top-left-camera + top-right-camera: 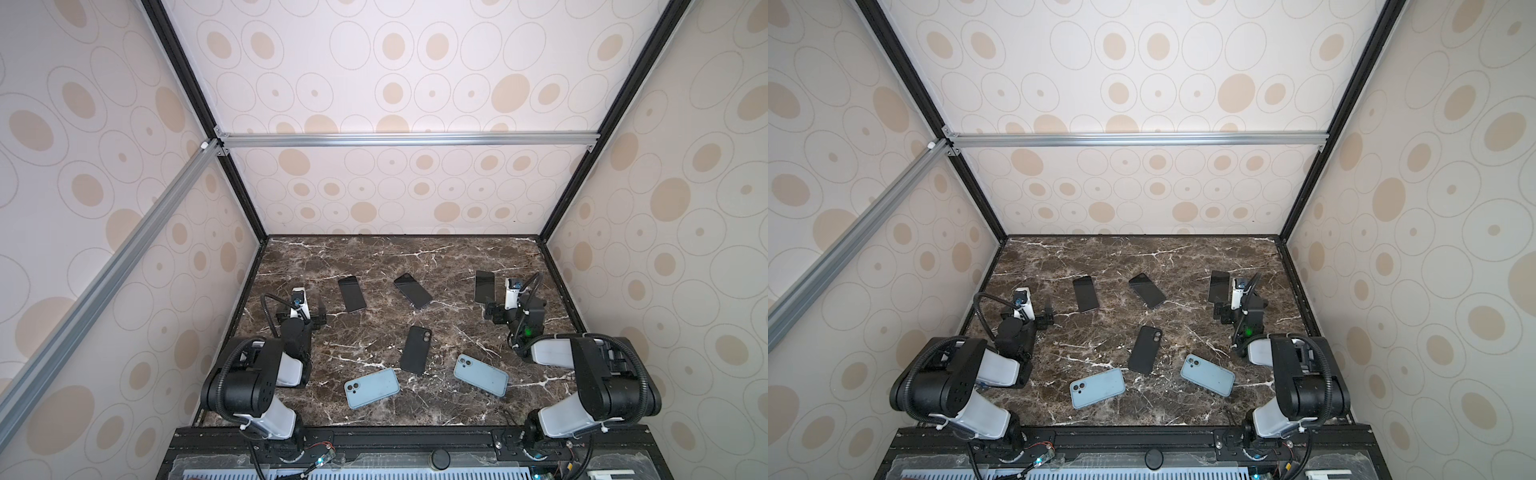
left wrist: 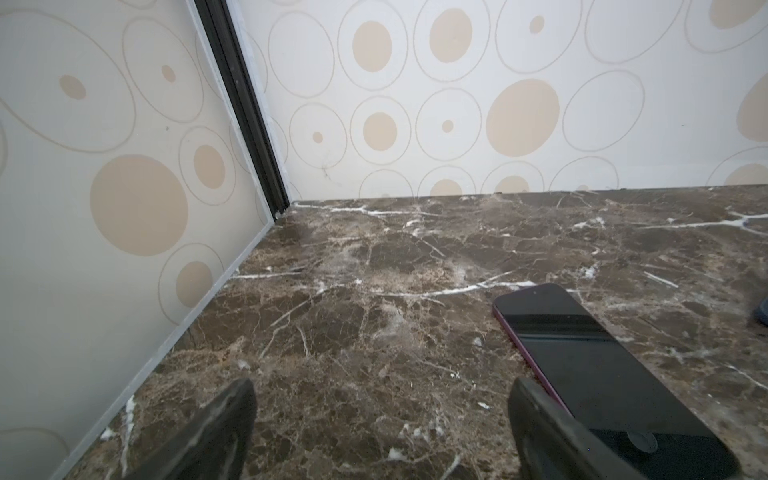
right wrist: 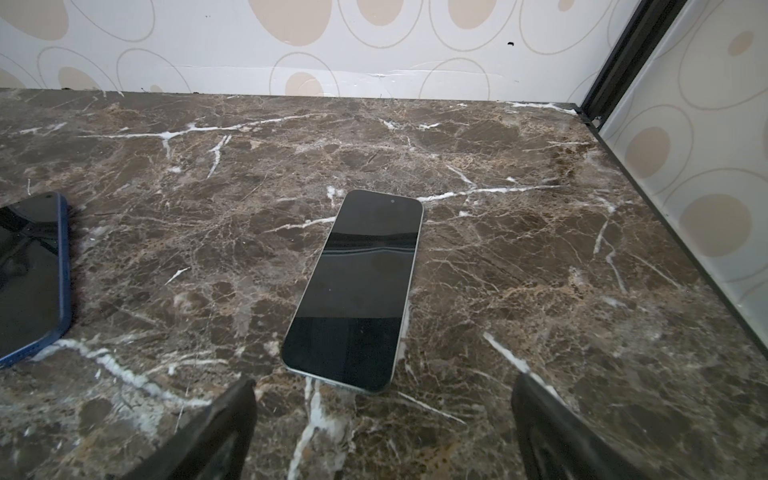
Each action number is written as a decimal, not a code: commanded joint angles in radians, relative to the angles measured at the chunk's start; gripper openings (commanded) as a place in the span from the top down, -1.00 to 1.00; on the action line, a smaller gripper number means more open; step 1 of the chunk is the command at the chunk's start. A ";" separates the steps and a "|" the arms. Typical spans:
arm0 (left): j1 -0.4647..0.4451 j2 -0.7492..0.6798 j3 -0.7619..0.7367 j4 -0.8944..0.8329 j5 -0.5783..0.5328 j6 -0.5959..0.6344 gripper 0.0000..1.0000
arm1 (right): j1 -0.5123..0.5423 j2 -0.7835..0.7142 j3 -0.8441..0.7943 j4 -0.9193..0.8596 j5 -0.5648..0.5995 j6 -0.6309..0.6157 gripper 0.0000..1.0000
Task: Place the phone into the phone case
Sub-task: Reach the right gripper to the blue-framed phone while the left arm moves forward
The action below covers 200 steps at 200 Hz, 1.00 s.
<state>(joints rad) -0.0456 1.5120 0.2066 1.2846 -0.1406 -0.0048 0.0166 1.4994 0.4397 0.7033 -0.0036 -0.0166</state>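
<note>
Jaws spread wide and empty on both: left gripper (image 2: 382,388) with a red-edged phone (image 2: 598,365) just outside one finger, right gripper (image 3: 382,388) with a pale-edged phone (image 3: 357,291) straight ahead.

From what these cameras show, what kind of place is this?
Probably a robot test booth, not a home: patterned panels on an aluminium frame enclose a marble-look tabletop, two arms are mounted at its near edge, and phones and cases lie scattered.

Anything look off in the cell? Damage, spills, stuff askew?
Nothing broken or spilled. The black case, left blue case and right blue case lie skewed, seemingly backs down, openings up. The back-wall paper shows a crease.
</note>
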 commanded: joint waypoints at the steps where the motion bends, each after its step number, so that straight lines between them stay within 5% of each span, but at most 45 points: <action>1: 0.001 -0.195 0.048 -0.171 -0.052 -0.029 -0.85 | 0.003 -0.138 0.119 -0.296 0.014 0.028 -0.86; 37: -0.001 -0.462 0.254 -0.599 -0.024 -0.250 -0.71 | 0.036 -0.251 0.333 -0.664 -0.112 0.151 -0.73; 61: -0.019 -0.483 0.483 -0.893 0.164 -0.353 -0.71 | 0.170 -0.262 0.474 -0.852 -0.094 0.125 -0.73; 97: -0.083 -0.442 0.739 -1.240 0.405 -0.305 -0.73 | 0.385 -0.172 0.680 -1.062 -0.065 0.086 -0.74; 136: -0.118 -0.560 0.582 -1.198 0.592 -0.238 -0.71 | 0.494 0.023 0.881 -1.252 -0.048 0.115 -0.74; 200: -0.125 -0.648 0.457 -1.232 0.529 -0.176 -0.71 | 0.529 0.290 1.082 -1.373 -0.055 0.114 -0.73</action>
<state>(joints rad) -0.1650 0.8841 0.6510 0.0772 0.3996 -0.2321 0.5434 1.7157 1.4242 -0.5602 -0.0711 0.0933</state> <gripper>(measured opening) 0.856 0.866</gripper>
